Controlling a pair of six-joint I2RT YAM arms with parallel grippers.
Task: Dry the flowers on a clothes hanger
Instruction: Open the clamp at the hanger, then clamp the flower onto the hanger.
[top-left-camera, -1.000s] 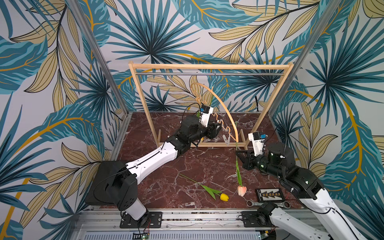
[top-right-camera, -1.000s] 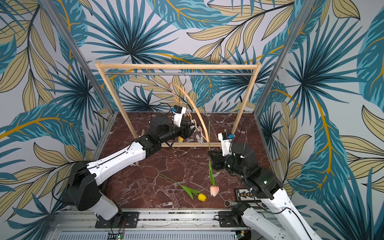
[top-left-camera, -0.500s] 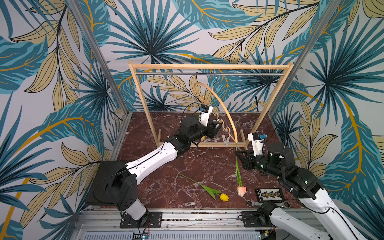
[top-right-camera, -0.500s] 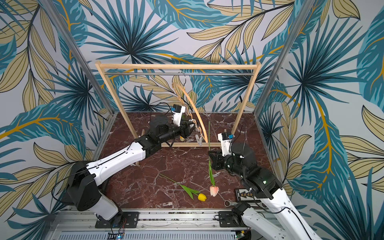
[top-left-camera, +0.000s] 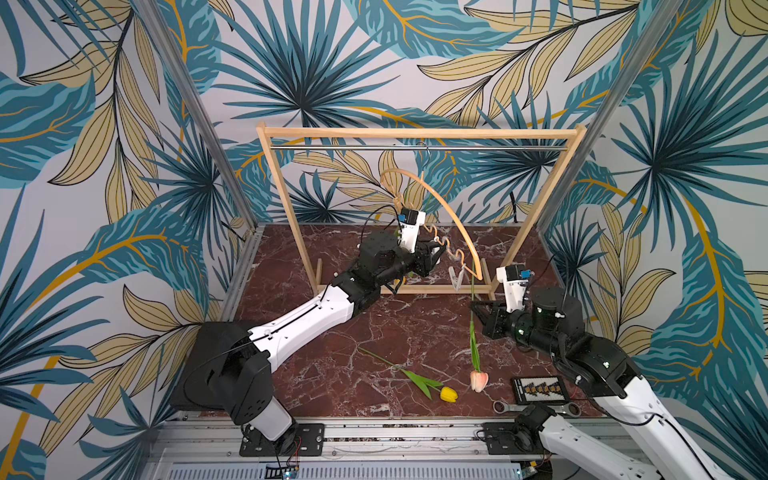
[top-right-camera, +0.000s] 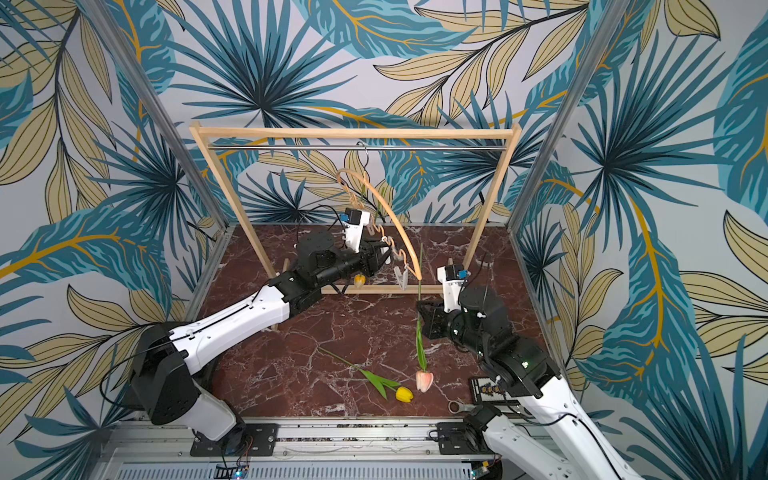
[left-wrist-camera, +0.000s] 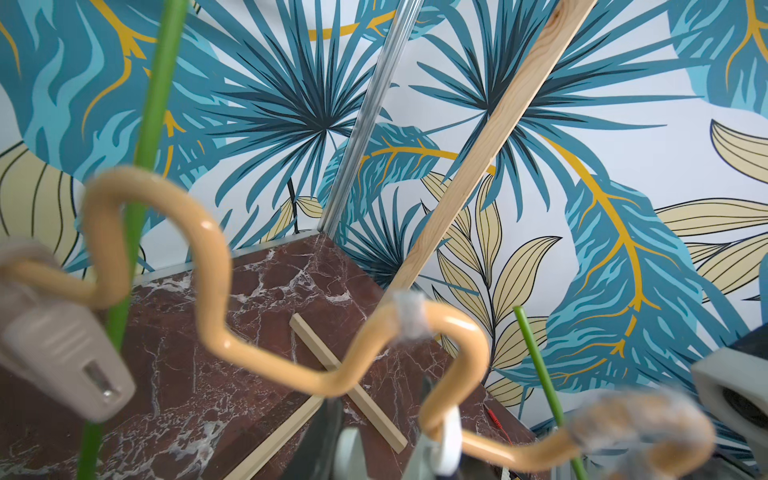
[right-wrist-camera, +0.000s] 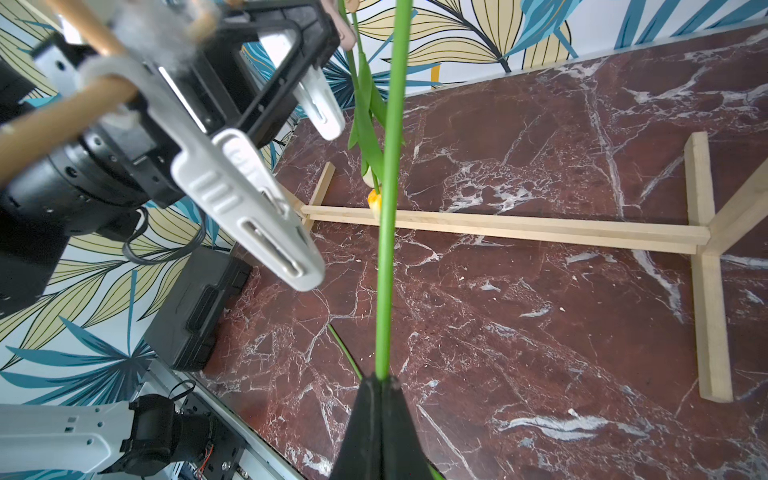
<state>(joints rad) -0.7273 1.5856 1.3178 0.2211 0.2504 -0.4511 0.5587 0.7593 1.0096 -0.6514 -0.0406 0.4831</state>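
The right jaws are pressed together on the stem of the pink tulip (top-left-camera: 473, 345), whose head hangs below them and whose tip rises above them, just beside the end peg (right-wrist-camera: 249, 216) of the clothes hanger (left-wrist-camera: 214, 270). Beyond, the left jaws straddle the next peg (right-wrist-camera: 321, 107); whether they squeeze it yet I cannot tell. The long free stem will likely sway and miss a peg mouth, and any push could swing the hanger away.
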